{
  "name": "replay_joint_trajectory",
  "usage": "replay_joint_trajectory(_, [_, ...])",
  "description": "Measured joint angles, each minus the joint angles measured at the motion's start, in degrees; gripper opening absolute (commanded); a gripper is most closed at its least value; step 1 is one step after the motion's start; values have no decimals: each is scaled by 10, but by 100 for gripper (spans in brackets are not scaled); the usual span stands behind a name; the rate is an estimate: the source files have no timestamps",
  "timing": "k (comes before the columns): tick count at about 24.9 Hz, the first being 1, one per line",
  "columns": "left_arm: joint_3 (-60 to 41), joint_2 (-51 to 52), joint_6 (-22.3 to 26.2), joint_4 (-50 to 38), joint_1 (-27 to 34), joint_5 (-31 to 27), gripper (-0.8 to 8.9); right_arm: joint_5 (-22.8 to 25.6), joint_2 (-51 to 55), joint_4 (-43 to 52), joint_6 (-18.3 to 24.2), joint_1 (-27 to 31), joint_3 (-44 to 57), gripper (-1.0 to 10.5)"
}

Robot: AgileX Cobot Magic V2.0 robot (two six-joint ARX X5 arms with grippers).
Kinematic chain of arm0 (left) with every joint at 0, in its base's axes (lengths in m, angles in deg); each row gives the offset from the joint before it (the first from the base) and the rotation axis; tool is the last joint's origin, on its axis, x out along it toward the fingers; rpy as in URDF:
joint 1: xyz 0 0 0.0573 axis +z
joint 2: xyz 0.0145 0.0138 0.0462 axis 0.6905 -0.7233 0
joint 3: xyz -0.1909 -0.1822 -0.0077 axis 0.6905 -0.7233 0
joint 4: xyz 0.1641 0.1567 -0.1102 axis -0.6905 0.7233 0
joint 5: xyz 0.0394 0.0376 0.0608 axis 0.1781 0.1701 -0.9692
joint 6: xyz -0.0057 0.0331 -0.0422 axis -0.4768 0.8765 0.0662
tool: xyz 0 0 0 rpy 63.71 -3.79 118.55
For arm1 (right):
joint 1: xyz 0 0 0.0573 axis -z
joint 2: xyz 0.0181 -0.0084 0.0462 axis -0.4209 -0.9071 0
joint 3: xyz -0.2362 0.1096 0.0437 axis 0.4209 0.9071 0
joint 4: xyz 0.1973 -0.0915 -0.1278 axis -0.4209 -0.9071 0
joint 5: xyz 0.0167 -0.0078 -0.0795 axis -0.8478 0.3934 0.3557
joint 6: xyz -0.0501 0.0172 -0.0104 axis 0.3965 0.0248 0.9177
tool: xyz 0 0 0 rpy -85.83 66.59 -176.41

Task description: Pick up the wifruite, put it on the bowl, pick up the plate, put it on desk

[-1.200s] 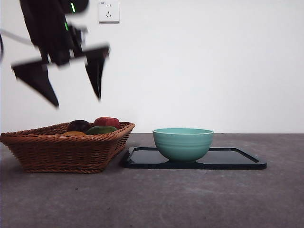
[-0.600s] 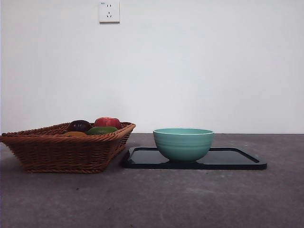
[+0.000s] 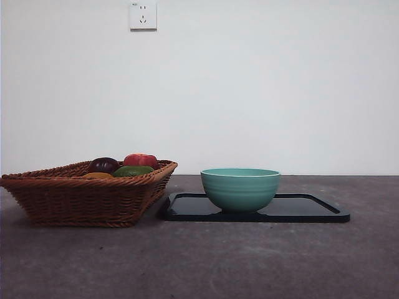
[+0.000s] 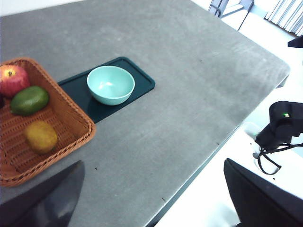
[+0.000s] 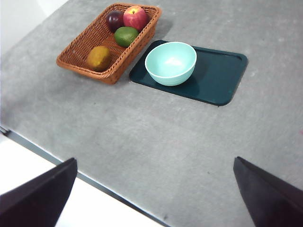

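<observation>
Desk [image 3: 249, 261] surface carries everything: a brown wicker basket [image 5: 80, 59], a dark tray [image 5: 222, 71] just beside it, and the bowl [image 5: 171, 63] standing on the tray's basket-side end. The bowl is empty. The wifruite [image 5: 99, 57] lies in the basket, at the end away from the green fruit [image 5: 125, 36], the red apple [image 5: 135, 17] and the dark purple fruit [image 5: 114, 20].

Step in hand, by judgement: the fruit step is over, and the left gripper has withdrawn from the basket. Both arms wait high above the desk and neither shows in the front view. The left gripper [image 4: 151, 198] and the right gripper [image 5: 151, 198] each hold their jaws spread wide, with nothing between them.

The next move calls for the right gripper to come in over the tray. The basket wall stands close beside the fruit; the other fruits lie apart from it.
</observation>
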Motion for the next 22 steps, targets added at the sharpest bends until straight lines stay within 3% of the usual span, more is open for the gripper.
replay_joint_trajectory(6, [0, 13, 4, 1, -8, 0, 469, 0, -75, 0, -36, 0, 0, 620])
replay_joint_trajectory(16, [0, 13, 4, 1, -10, 0, 469, 3, -447, 0, -33, 0, -53, 620])
replay_joint_trajectory(22, [0, 13, 4, 4, -10, 0, 469, 47, -623, 0, -13, 0, -166, 620])
